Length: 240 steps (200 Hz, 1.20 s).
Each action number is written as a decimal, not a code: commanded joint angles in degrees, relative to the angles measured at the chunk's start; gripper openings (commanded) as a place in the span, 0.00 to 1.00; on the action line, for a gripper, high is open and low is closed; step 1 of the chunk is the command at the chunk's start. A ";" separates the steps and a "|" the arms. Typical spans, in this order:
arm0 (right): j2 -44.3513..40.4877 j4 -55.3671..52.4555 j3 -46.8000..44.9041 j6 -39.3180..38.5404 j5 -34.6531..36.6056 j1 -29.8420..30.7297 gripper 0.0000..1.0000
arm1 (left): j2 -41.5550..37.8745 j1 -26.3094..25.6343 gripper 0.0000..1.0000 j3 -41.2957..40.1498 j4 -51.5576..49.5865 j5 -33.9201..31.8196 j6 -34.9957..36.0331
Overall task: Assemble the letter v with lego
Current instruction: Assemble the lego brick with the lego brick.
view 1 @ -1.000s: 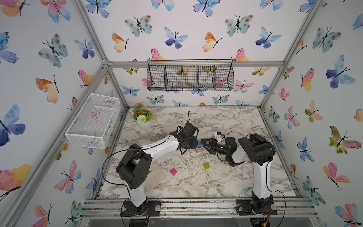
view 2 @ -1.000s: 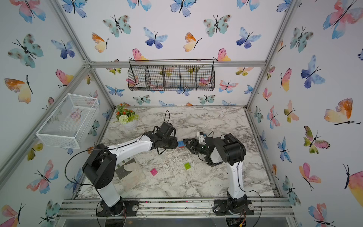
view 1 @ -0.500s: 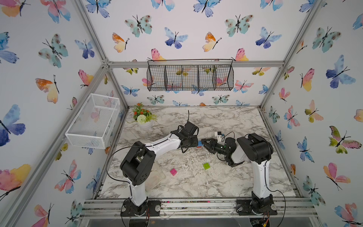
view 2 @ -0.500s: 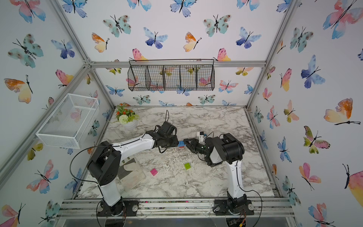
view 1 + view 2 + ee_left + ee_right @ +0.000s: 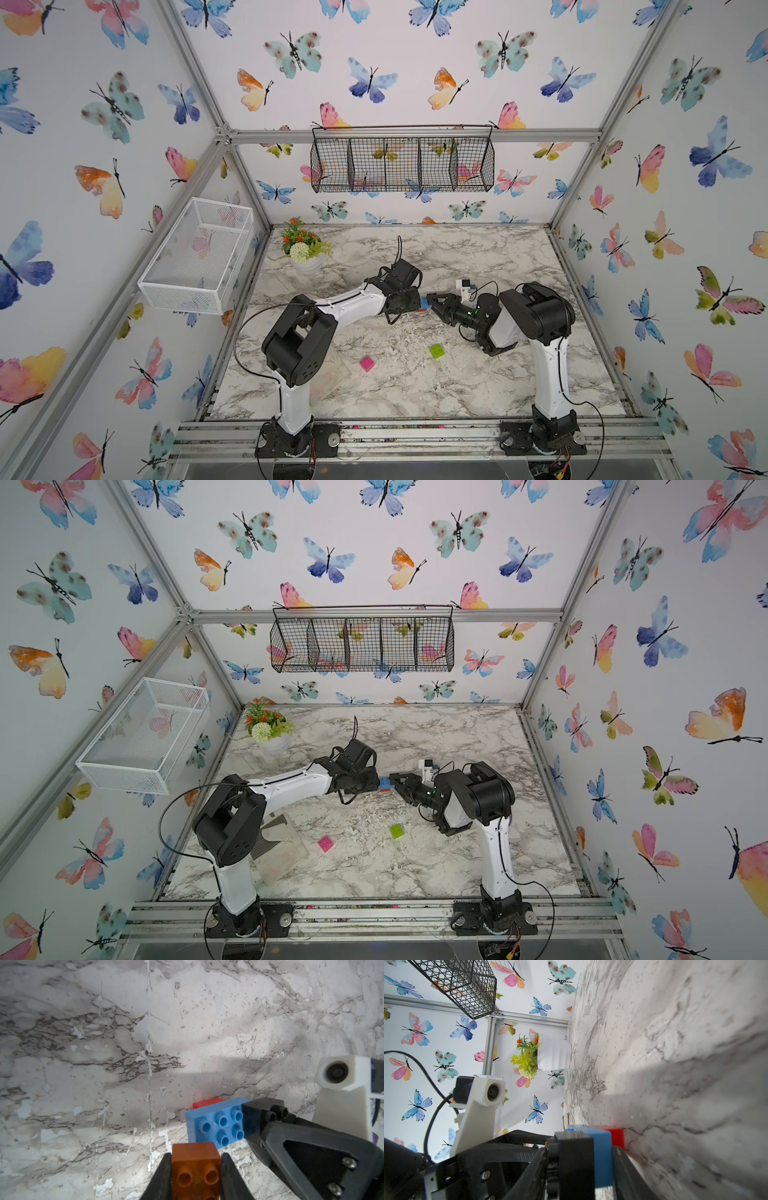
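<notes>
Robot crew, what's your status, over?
Left gripper shut on orange brick, beside blue bar. Right gripper clamps blue bar, black brick on top, red brick underneath. Loose on table: green brick, pink brick; nothing blocking.

lego bricks (image 5: 216, 1124) 6 | arms (image 5: 349, 301) 2 | baskets (image 5: 402, 164) 2 | plant (image 5: 301, 245) 1

Blue brick (image 5: 216, 1124) sits on red (image 5: 205, 1103), black (image 5: 261, 1113) atop one end; orange (image 5: 195, 1167) is held beside it; pink (image 5: 367, 363) and green (image 5: 436, 350) lie apart on worktop (image 5: 415, 395).
</notes>
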 commanded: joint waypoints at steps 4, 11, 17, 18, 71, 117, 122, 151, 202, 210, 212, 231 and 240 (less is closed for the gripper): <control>0.46 -2.79 -1.18 -1.58 1.55 0.05 0.41 | 2.33 0.08 0.23 3.37 -1.90 -2.86 -0.09; 0.54 -2.79 -1.10 -1.57 1.49 0.13 0.40 | 2.67 0.08 0.23 3.88 -2.07 -3.14 0.11; 0.63 -2.79 -1.09 -1.58 1.46 0.09 0.40 | 2.93 0.08 0.23 4.46 -2.35 -3.47 0.14; 0.63 -2.79 -1.09 -1.58 1.46 0.09 0.40 | 3.00 0.08 0.23 4.55 -2.37 -3.57 0.22; -0.14 -4.41 -0.83 -2.24 1.53 0.18 0.38 | 5.23 0.08 0.22 6.92 -4.94 -6.18 1.10; -0.63 -5.71 -0.66 -2.90 1.81 0.18 0.37 | 6.49 -0.27 0.21 9.08 -7.49 -7.42 1.98; -0.52 -5.61 -0.66 -2.90 1.81 0.18 0.37 | 6.45 -0.35 0.21 9.13 -7.59 -7.67 2.07; -0.17 -5.50 -0.44 -2.58 1.74 0.27 0.36 | 9.76 -0.62 0.20 11.09 -9.72 -8.25 2.68; -0.07 -5.42 -0.40 -2.70 1.77 0.28 0.35 | 12.98 -1.32 0.19 14.13 -13.11 -8.45 3.95; -0.07 -5.42 -0.31 -2.71 1.72 0.27 0.35 | 13.36 -1.41 0.19 14.56 -13.73 -8.70 4.16; -0.07 -5.42 -0.33 -2.70 1.72 0.31 0.35 | 13.48 -1.48 0.19 14.77 -13.97 -8.87 4.22; -0.07 -5.50 -0.48 -2.87 1.81 0.27 0.34 | 14.61 -1.75 0.18 16.29 -16.39 -9.86 4.65; 0.06 -5.45 -0.48 -2.89 1.90 0.27 0.34 | 14.90 -1.85 0.18 16.59 -16.88 -9.94 4.79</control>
